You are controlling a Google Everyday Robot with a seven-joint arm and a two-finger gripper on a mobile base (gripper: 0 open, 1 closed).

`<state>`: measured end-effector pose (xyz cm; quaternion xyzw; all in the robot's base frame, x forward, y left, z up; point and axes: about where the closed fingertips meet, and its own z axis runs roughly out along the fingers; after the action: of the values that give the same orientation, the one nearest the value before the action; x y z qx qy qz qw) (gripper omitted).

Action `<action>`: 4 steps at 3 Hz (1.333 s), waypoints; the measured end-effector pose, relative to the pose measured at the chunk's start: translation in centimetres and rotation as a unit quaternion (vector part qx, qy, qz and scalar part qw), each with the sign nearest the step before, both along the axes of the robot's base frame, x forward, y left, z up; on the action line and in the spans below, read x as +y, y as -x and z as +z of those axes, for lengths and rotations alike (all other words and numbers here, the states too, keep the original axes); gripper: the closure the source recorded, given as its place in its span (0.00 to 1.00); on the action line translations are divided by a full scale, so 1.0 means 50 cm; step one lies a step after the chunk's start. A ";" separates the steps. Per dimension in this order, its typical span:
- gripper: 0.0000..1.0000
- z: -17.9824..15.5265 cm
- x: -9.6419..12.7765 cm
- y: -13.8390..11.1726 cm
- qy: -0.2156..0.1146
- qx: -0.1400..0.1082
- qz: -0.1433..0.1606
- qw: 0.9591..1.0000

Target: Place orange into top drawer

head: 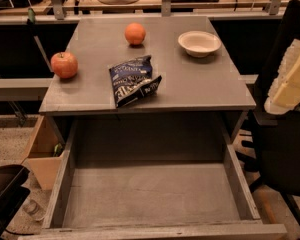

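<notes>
The orange (135, 33) sits on the grey tabletop (200, 84), at the back near the middle. The top drawer (150, 196) is pulled out below the table's front edge, and its flat grey bottom is bare. My gripper (291, 84) shows as pale white-and-yellow parts at the right edge, level with the table's right side. It is well apart from the orange and above the drawer's right side.
A red-and-yellow apple (64, 65) sits at the table's left edge. A dark blue chip bag (134, 80) lies at the front middle. A white bowl (199, 43) stands at the back right. A dark chair (285, 149) is on the right, a cardboard box (42, 154) on the left.
</notes>
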<state>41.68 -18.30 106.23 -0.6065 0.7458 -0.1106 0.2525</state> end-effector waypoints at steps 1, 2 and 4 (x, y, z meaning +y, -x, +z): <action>0.00 0.013 0.007 0.003 0.000 -0.009 0.003 1.000; 0.00 0.014 0.023 -0.063 -0.037 -0.034 0.012 0.999; 0.00 0.001 0.089 -0.316 -0.175 -0.080 -0.016 0.981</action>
<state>57.46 -13.87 106.29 -0.5299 0.7407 -0.0302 0.4120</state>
